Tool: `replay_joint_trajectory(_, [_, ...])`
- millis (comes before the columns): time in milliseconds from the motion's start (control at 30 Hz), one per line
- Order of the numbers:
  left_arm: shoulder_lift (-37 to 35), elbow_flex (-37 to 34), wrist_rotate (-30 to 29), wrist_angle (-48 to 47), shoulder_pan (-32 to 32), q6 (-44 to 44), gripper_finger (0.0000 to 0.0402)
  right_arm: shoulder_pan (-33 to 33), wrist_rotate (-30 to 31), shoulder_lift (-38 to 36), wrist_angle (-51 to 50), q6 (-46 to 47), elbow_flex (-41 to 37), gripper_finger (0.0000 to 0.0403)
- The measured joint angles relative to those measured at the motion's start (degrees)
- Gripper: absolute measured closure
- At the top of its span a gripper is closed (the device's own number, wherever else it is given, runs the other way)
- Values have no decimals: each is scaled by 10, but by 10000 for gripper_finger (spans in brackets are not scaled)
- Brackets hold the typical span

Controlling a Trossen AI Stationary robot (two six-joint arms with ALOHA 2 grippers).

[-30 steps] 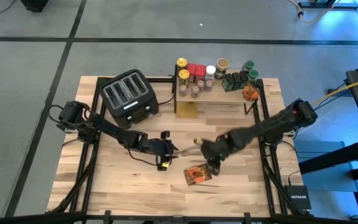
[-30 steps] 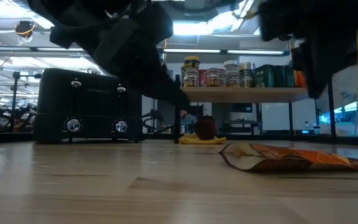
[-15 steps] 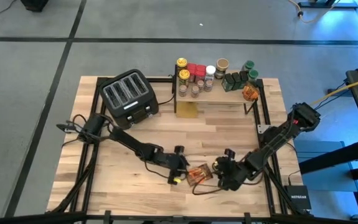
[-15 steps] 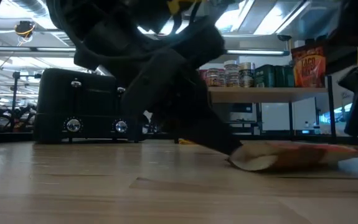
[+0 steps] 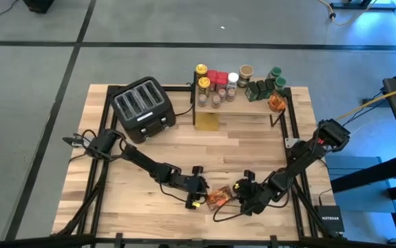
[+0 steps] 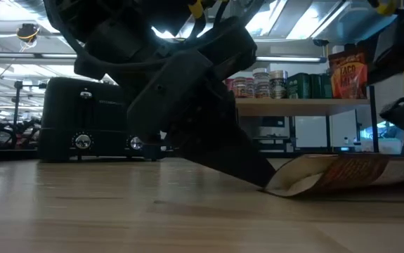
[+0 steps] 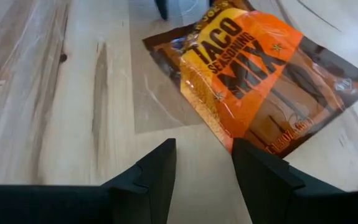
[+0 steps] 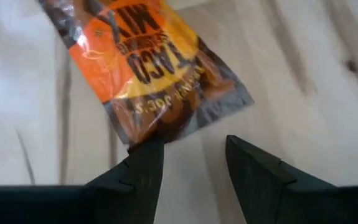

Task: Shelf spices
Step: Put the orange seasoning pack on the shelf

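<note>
The wooden counter [image 5: 246, 148] takes up the middle of the high view. Taking its middle as the clock's centre, the black four-slot toaster [image 5: 143, 105] stands at about 10 o'clock, close beside the left arm. The shelf [image 5: 242, 103], a pale plank on thin black legs, stands at about 1 o'clock along the far edge. On its top the spices [image 5: 220, 84] crowd together: jars and tins with yellow, red, white, tan and green lids, and an orange packet [image 5: 275, 102] at the right end. A flat yellow thing [image 5: 207, 122] lies on the counter beneath the shelf's left part.

The two dark arms meet low at about 6 o'clock, one from either side. Between them lies an orange-brown foil packet [image 7: 253, 74] printed "Taco Seasoning Mix", near the front edge; in the low view one end of it is raised off the wood.

The left gripper [image 7: 202, 163] is at the packet's left side, fingers parted, their tips just short of its edge, gripping nothing. The right gripper [image 8: 191, 158] is at the packet's right side, also partly open, with one finger touching the packet's dark end and the other beside it on bare wood; the packet is not clamped.
</note>
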Motion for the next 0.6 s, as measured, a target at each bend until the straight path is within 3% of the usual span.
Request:
replay_joint_trajectory(200, [-3,-1,2,-3,-3,-5,249,17,8,34,45,-77,4,226])
replay_joint_trajectory(400, [-1,-2,2,6,-4,-6,249,54,40,40,39,-81,5,226])
replay_joint_trajectory(600, [-1,-3,3,8,-4,-5,249,75,17,39,-81,-63,53,226])
